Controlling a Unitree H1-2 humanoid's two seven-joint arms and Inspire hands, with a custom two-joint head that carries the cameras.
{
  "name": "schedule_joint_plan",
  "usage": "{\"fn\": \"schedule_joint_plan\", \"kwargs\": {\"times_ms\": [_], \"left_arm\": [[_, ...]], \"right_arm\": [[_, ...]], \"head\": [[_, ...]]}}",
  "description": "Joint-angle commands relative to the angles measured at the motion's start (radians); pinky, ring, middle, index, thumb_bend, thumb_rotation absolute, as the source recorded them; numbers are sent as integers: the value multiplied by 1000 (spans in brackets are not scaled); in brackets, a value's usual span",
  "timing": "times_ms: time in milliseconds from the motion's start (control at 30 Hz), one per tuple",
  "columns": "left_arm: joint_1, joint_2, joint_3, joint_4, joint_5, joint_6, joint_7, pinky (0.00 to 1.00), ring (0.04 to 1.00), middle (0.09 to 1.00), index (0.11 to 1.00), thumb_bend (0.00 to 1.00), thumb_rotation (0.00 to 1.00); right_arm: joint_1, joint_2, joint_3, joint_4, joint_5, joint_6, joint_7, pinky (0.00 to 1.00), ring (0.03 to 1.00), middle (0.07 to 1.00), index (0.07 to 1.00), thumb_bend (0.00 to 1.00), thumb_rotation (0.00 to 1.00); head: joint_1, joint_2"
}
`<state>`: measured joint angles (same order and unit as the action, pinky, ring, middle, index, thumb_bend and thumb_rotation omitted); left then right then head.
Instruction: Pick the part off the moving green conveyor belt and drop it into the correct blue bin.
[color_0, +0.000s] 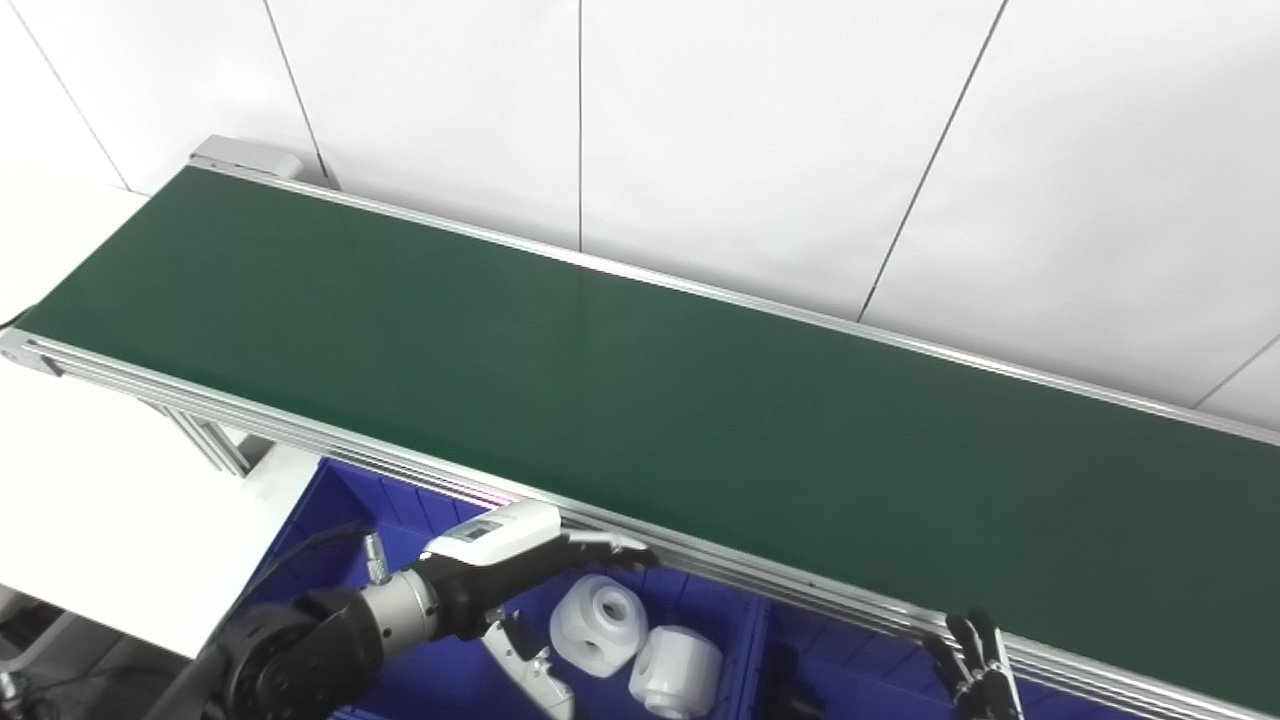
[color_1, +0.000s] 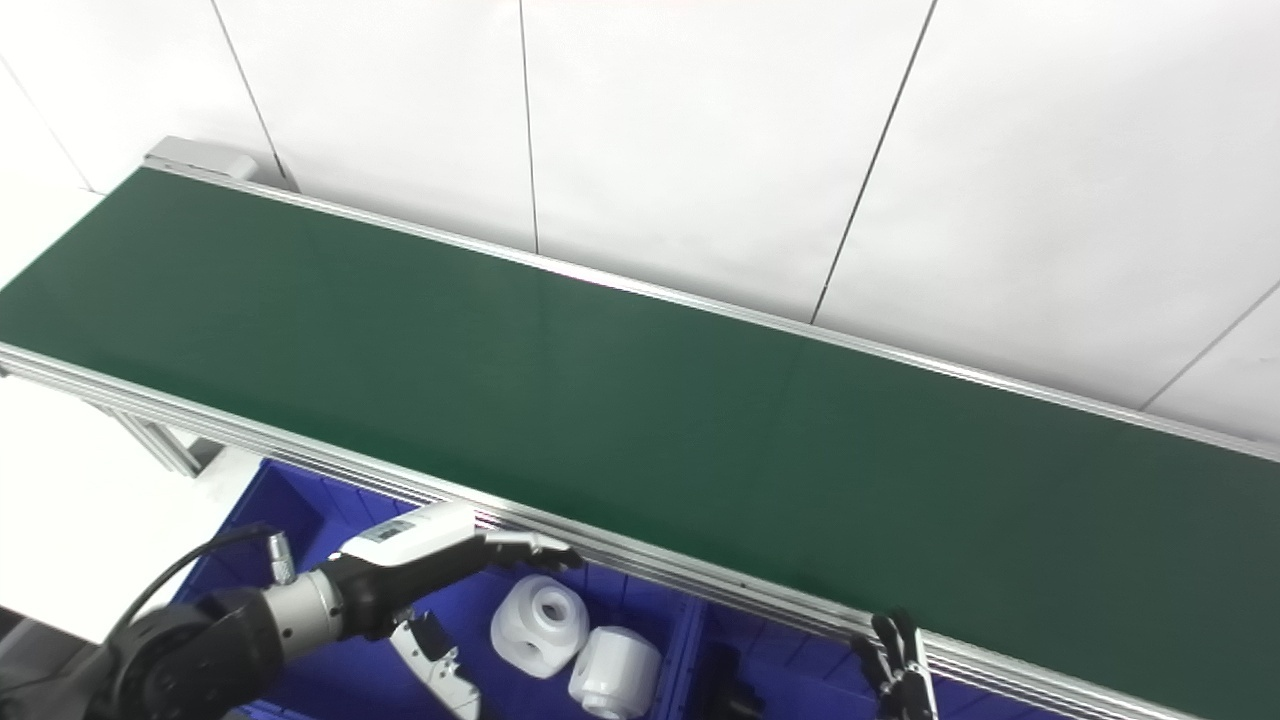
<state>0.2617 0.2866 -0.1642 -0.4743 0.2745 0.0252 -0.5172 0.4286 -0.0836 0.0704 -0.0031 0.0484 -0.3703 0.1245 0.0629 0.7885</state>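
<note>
- Conveyor belt (color_0: 640, 400), dark green between aluminium rails, ran diagonally from the upper left to the lower right; its surface carried no part.
- White wall panels (color_0: 760, 130) stood behind the belt, and a white table (color_0: 90, 500) lay at the lower left.
- Blue bin (color_0: 330, 500) sat below the belt's near rail, with a second blue compartment (color_0: 860, 680) to its right past a divider.
- Left hand (color_0: 520, 575) hovered over the blue bin just beside the near rail, fingers extended and held together, thumb hanging down, holding nothing.
- Two white parts lay in the blue bin under that hand: a rounded part with holes (color_0: 597, 624) and a white cylindrical part (color_0: 676, 670), touching each other.
- Right hand (color_0: 975, 665) showed only dark fingertips at the bottom edge near the rail; whether it was open or closed could not be told.
</note>
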Motion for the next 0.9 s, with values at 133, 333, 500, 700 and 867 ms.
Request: {"fn": "schedule_joint_plan", "kwargs": {"times_ms": [133,333,500,700,867], "left_arm": [[84,-171,93,20,-341,-132,176,817,865,849,807,949,606],[92,-197,150,84,-392,-147,239,958,952,928,893,877,710],[70,-169,171,181,-354,-200,262,943,968,951,908,879,718],[56,-154,163,236,-345,-236,270,973,993,986,960,878,696],[64,-172,144,235,-318,-258,292,996,1000,1000,999,947,683]], "right_arm": [[-6,44,22,-46,-61,18,-29,928,906,955,1000,759,903],[-29,89,42,-24,-112,18,-60,923,897,953,1000,789,912],[-49,118,51,-20,-144,19,-83,908,893,955,1000,799,919],[-66,134,61,-14,-156,20,-98,899,896,955,1000,796,925],[-79,135,61,3,-147,-4,-103,908,904,963,1000,786,922]], "head": [[-107,12],[-183,20],[-208,27],[-219,29],[-210,23]]}}
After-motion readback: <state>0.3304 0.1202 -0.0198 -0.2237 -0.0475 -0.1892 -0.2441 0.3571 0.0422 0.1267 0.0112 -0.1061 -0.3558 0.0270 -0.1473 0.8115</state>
